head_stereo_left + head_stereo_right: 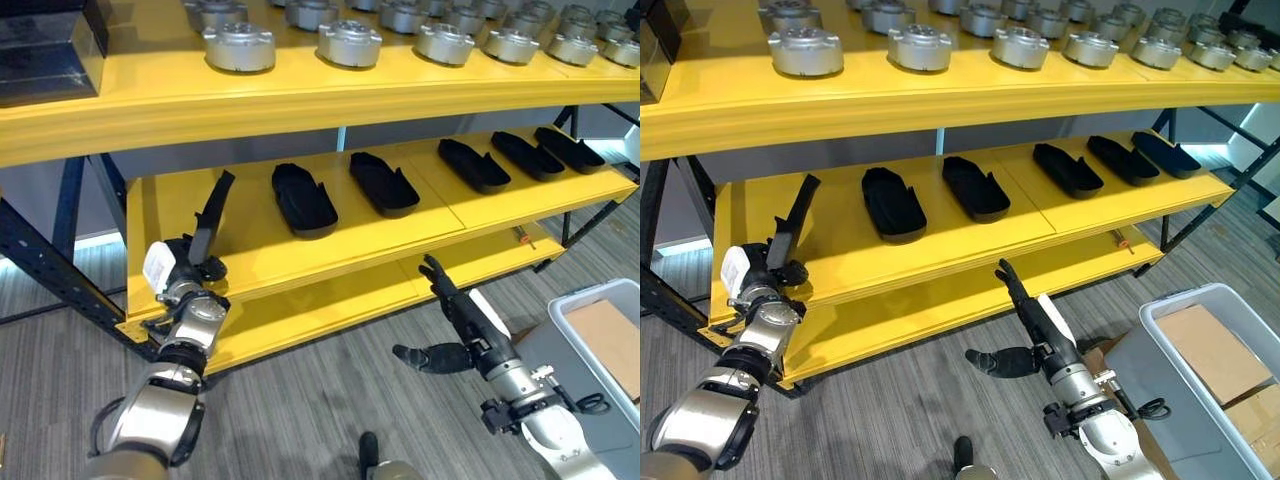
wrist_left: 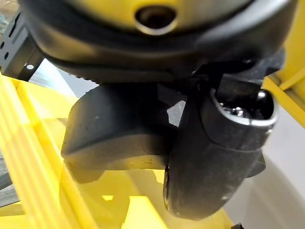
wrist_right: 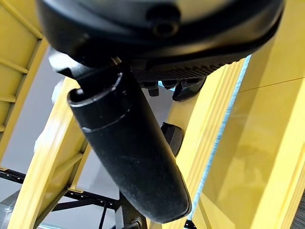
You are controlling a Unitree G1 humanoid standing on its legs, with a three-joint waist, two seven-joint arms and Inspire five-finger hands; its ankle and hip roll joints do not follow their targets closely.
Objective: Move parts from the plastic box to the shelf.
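The left hand was raised at the left end of the yellow shelf, fingers curled round a black part standing tilted on the middle level. The right hand hung lower, before the bottom level, fingers straight, thumb spread, holding nothing. Five more parts lay in a row along that level, metal discs above, the plastic box at right.

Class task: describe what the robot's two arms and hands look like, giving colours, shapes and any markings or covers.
Both arms are silver-grey, built of rounded metallic segments with ribbed dark rings at the wrists. The left hand is dark and bears a white cover at its thumb side. The right hand is dark with long slim fingers, a pale panel along its back, and small black fittings at the wrist.
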